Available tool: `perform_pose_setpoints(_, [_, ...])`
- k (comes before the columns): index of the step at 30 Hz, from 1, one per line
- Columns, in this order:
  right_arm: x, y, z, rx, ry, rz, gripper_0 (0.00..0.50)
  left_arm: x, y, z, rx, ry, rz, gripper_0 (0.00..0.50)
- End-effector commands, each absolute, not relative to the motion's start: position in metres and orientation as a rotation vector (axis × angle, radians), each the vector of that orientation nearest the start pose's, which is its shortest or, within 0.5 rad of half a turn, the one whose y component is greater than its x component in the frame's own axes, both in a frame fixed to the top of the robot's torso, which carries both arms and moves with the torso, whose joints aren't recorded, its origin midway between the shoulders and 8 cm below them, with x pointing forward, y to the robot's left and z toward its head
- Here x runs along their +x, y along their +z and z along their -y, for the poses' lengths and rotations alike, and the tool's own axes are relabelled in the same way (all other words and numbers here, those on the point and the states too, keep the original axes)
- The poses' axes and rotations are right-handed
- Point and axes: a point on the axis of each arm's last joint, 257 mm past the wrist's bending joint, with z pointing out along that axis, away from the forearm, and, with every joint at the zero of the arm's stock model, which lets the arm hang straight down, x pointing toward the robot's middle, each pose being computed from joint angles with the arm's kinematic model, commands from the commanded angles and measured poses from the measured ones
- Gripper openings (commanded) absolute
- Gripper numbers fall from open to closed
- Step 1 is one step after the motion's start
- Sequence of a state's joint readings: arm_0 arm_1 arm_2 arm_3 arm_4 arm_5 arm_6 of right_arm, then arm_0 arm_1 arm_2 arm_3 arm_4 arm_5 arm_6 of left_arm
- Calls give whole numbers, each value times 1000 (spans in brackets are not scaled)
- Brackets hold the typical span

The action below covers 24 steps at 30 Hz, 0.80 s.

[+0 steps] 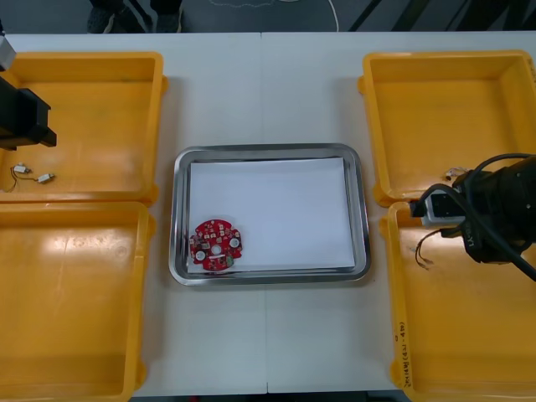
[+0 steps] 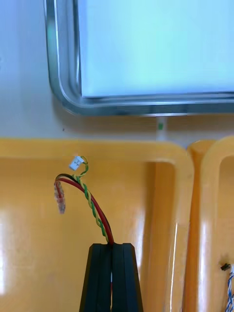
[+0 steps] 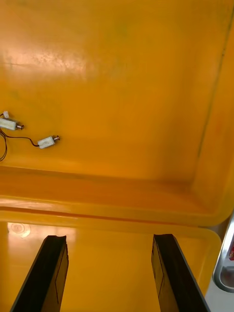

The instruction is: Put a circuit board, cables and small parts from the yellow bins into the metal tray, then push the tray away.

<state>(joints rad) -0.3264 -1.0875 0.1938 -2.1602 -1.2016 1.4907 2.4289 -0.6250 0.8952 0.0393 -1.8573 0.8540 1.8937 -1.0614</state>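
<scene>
Clamping red and yellow cable (image 2: 95,210), right end effector (image 2: 111,246) hovers; left end effector (image 3: 109,238) gapes.

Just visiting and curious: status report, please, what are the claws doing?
Right claw shut on red and yellow cable, above near right bin. Left claw open, over left bins. Circuit board in tray. Nothing seen blocking tray.

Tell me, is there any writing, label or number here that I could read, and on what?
Rim of the near right yellow bin: dark marks, too small to read.
Red circuit board in the metal tray: print, if any, too small to read.
Black wrist of the right arm: lettering, too small to read in full.
</scene>
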Motion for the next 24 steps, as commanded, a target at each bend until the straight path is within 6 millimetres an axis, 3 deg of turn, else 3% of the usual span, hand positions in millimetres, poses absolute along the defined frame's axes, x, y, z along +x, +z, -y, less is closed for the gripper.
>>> perform_pose_setpoints(1, [381,-171,204,-1920,-108,-1856,0,486,-56,-379,-184,70,-2547,500])
perform_pose_setpoints(14, [375,-166,140,-1850,-57,-1906,0,517,-63,-419,-194,72,-2556,500])
perform_pose_setpoints(24, [384,-163,98,-1837,-69,-1912,0,529,-79,-450,-217,107,-2554,500])
